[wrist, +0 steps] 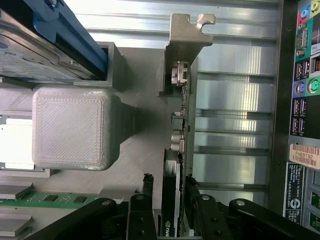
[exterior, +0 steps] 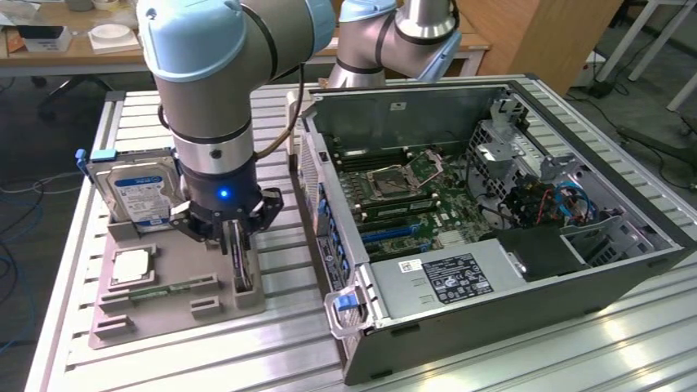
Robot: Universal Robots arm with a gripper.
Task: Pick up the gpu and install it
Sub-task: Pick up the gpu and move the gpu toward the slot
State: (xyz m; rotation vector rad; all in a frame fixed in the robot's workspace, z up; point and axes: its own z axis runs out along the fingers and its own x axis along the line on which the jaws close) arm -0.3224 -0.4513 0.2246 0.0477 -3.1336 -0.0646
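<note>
From the exterior view's left, the grey fixture tray (exterior: 163, 314) on the slatted counter (exterior: 218, 359) carries an upright hard drive (exterior: 139, 196), a flat processor chip (exterior: 130, 265) and a green memory stick (exterior: 175, 287). On the tray's right side the gpu (exterior: 245, 282) stands on its long edge in a slot. The hand (exterior: 241, 257) straddles it from above with its jaws part shut: in the wrist view a sliver of tray shows between one finger (wrist: 147, 200) and the card's black face. The step in hand looks like the grasp, and it should go well if both pads meet the flat faces squarely, clear of the slot walls, so the card is not tilted. Further right lies the open computer case (exterior: 610, 269). Count: one hard drive, one processor chip, one memory stick, one gpu, one tray, one case, one hand.
</note>
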